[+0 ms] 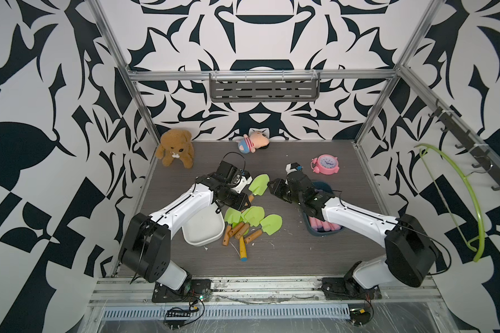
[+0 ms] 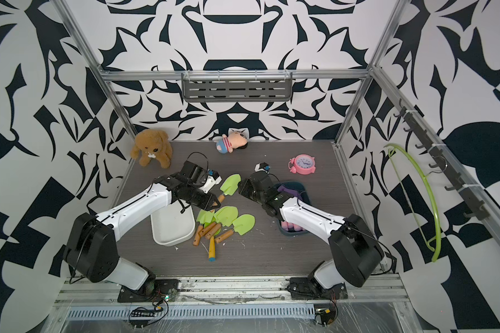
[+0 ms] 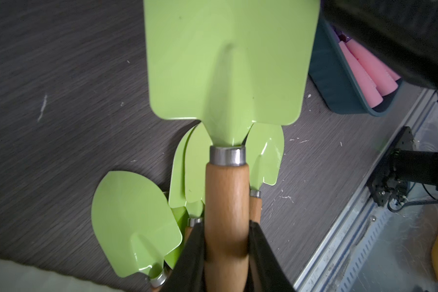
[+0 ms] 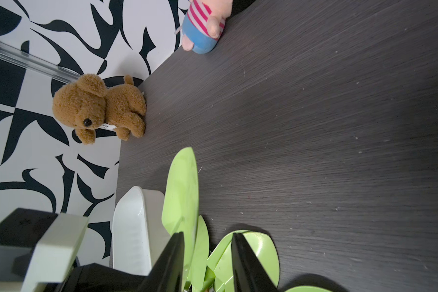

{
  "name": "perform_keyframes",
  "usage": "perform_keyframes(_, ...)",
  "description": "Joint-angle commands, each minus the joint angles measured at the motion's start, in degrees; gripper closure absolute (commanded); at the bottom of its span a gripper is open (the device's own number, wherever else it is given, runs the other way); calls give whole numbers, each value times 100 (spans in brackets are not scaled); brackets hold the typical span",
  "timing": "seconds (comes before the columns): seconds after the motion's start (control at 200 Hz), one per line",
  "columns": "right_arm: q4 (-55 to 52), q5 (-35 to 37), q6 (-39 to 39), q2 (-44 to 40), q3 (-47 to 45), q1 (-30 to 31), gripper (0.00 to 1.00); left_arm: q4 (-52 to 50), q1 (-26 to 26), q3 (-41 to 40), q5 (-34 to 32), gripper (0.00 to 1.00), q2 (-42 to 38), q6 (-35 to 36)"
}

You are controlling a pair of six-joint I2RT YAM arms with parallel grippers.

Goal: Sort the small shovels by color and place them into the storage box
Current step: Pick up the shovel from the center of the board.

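**Q:** Where is the shovel, and where do you grip it?

**A:** The green shovel (image 3: 225, 63) hangs above the green pile (image 1: 251, 219). Your left gripper (image 3: 226, 225) is clamped on its wooden handle (image 3: 225, 197). It is probably light and stiff. The glossy blade looks slippery, so take hold at the handle.

**Q:** What crowds it?

**A:** Your right gripper (image 4: 208, 235) sits at the blade tip, jaws apart and gripping nothing. The white box (image 1: 202, 230) lies just beside the pile. The blue box (image 3: 331, 83) holds pink handles (image 3: 359, 65). The teddy bear (image 1: 175, 147) is well apart.
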Motion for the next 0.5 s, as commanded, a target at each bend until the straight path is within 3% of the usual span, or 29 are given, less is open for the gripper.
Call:
perform_keyframes(0.0, 422, -114, 20, 82, 312, 33, 64, 128, 22, -41, 391, 100, -108, -13)
perform_keyframes(0.21, 540, -199, 57, 312, 449, 50, 68, 160, 22, -94, 669, 100, -193, 13)
perform_keyframes(0.4, 626, -249, 67, 372, 468, 57, 96, 156, 22, -110, 758, 100, -188, 40)
perform_keyframes(0.495, 618, -201, -1, 298, 400, 59, 100, 110, 33, -85, 769, 93, -176, 44)
